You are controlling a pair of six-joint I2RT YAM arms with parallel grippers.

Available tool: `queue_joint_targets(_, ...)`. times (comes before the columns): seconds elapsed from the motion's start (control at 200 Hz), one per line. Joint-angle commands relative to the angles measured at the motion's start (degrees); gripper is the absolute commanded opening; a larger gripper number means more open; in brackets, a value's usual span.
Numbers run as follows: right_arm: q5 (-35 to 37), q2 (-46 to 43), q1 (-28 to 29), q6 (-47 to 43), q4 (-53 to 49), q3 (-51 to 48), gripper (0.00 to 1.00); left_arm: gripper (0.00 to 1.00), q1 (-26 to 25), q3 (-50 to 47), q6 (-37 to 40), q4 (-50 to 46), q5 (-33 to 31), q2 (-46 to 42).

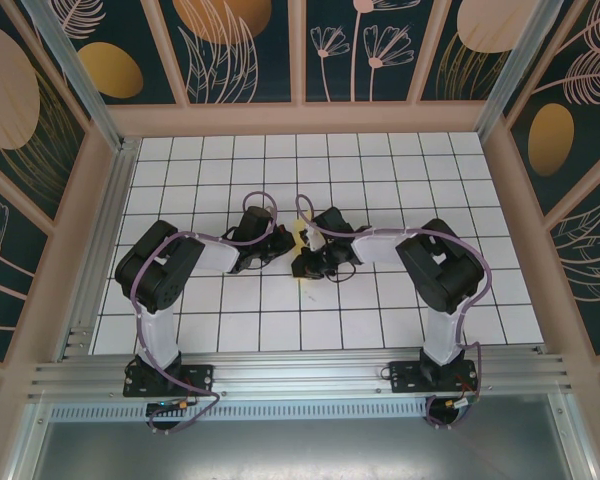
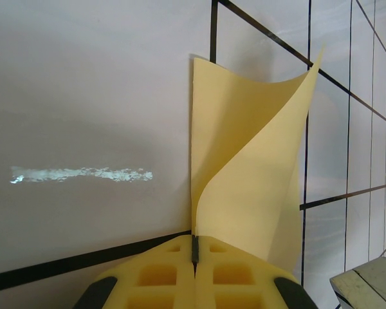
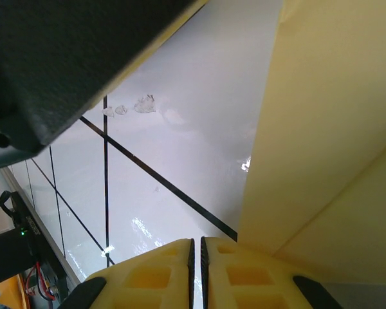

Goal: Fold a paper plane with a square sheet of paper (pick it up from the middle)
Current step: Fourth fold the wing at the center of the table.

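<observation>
The square sheet of paper (image 2: 257, 174), pale yellow, stands up off the white tiled floor and curls over to the right. My left gripper (image 2: 195, 248) is shut on its lower edge. From above, the sheet (image 1: 302, 238) is a small yellow patch between the two grippers at mid-table. My right gripper (image 3: 197, 248) has its jaws a thin slit apart, and I see bare floor through the slit. The sheet (image 3: 328, 129) rises just to the right of its right finger, outside the jaws. Seen from above, the left gripper (image 1: 280, 243) and right gripper (image 1: 310, 262) nearly meet. No paper plane is in view.
The tiled floor (image 1: 220, 160) is boxed in by wooden-framed patterned walls, with a metal rail (image 1: 300, 365) along the near edge. A dark arm body (image 3: 64, 58) hangs close over the right gripper. A grey block (image 2: 370, 283) sits at the left wrist view's lower right.
</observation>
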Motion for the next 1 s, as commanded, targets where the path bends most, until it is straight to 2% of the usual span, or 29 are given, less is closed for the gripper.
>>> queue_joint_targets(0.0, -0.14, 1.38, 0.53, -0.19, 0.05, -0.69, 0.14, 0.0, 0.12, -0.05, -0.34, -2.16, -2.1, 4.08)
queue_joint_targets(0.265, 3.79, 4.83, 1.05, -0.46, -3.36, 1.34, 0.14, 0.0, 0.17, -0.66, -0.65, -1.87, -2.36, 3.98)
queue_joint_targets(0.345, 2.61, 4.21, 1.05, 0.02, -3.15, 1.91, 0.14, 0.0, 0.17, -0.71, -0.66, -1.85, -2.36, 3.96)
queue_joint_targets(0.47, 0.18, -2.87, 0.65, 1.86, 0.1, 1.99, 0.17, 0.0, 0.12, -0.61, -0.57, -2.19, -2.45, 3.86)
queue_joint_targets(0.651, 6.93, -10.69, -3.12, 2.81, 0.46, -1.05, 0.26, 0.0, 0.12, -0.1, -0.22, -2.56, -2.12, 3.65)
queue_joint_targets(0.996, 7.81, -3.09, -5.79, -1.54, -2.86, 1.79, 0.28, 0.0, 0.15, 0.63, 0.22, -2.77, -1.47, 3.61)
